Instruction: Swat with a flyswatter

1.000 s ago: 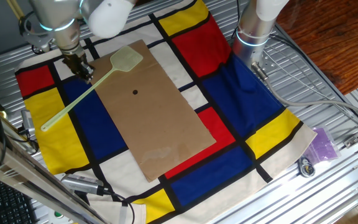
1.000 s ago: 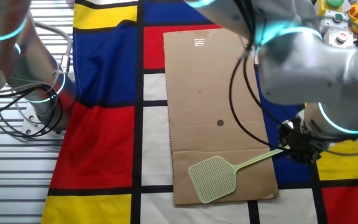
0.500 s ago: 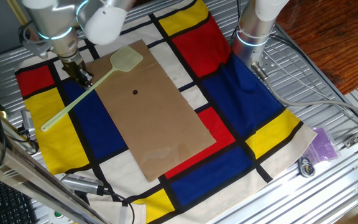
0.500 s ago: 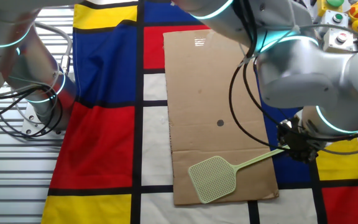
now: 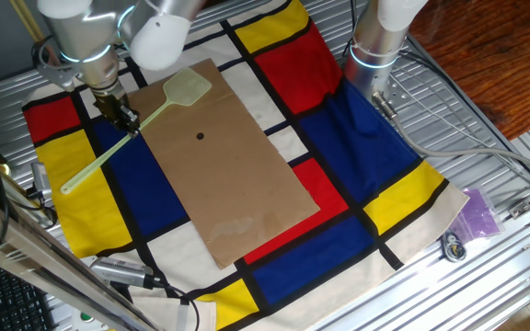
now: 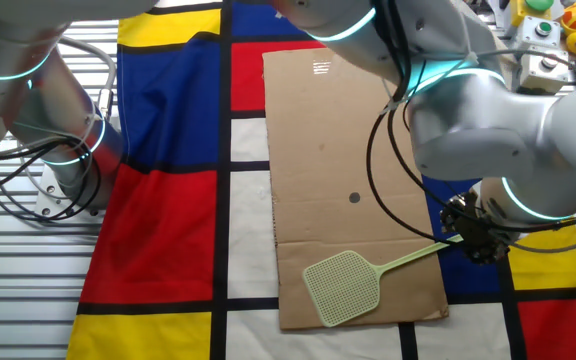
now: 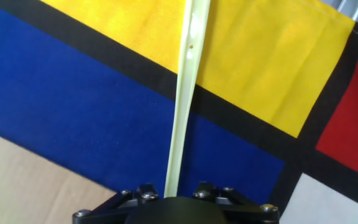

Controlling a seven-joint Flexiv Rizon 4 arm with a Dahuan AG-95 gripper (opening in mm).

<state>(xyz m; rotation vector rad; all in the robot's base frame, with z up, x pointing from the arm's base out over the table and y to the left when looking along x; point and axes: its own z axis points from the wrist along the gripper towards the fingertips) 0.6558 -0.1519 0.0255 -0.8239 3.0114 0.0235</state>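
The pale yellow-green flyswatter (image 5: 109, 156) lies flat; its mesh head rests on the far corner of the brown cardboard sheet (image 5: 237, 175) and its handle runs out over the coloured cloth. In the other fixed view the flyswatter's head (image 6: 343, 287) lies on the sheet's (image 6: 338, 120) near end. My gripper (image 5: 120, 118) is down over the middle of the handle, also seen in the other fixed view (image 6: 471, 240). In the hand view the handle (image 7: 185, 93) runs straight in between the jaws of my gripper (image 7: 174, 198), which stand wider apart than the handle. The fingertips are hidden.
A small black dot (image 5: 200, 137) marks the sheet. A second arm's base (image 5: 375, 46) stands at the cloth's far right. A purple thing (image 5: 479, 213) lies off the cloth at the right. A button box (image 6: 548, 20) stands behind my arm.
My gripper has moved down and a little toward the handle of the flyswatter. The flyswatter has not moved.
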